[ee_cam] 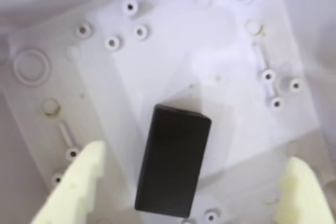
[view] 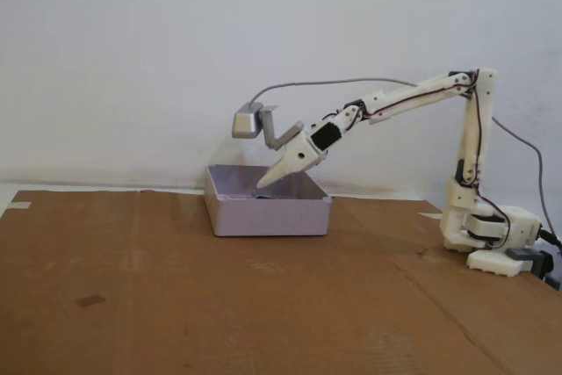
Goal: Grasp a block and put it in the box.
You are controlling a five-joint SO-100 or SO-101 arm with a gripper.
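1. A plain white wall point(view: 176, 32) stands behind a brown cardboard-covered table point(view: 176, 296), whose sheets meet at a seam on the right of the fixed view.
2. In the wrist view, the two pale yellow fingers point(ee_cam: 79, 182) of the gripper point(ee_cam: 189, 192) stand wide apart, one at 7 o'clock and one at 5 o'clock of the picture, with nothing held between them.
3. The small matte black rectangular block point(ee_cam: 173, 161) lies in the gap between those fingers, touching neither, its long side running from about 12 to 6 o'clock with a slight tilt.
4. The block rests flat on the floor of the shallow square pale lilac-grey plastic box point(ee_cam: 173, 40), whose floor shows small round white posts and moulded rings.
5. In the fixed view the gripper point(view: 263, 183) dips its tip just over the rim of the box point(view: 268, 215); only a dark edge of the block can be seen from there.
6. A grey metallic boxy camera module point(view: 248, 120) sits on a bracket at about 10 o'clock of the gripper.
7. The white arm point(view: 421, 94) reaches from its base point(view: 492, 239), at 3 o'clock of the box, with a grey cable point(view: 307, 83) arching over it.
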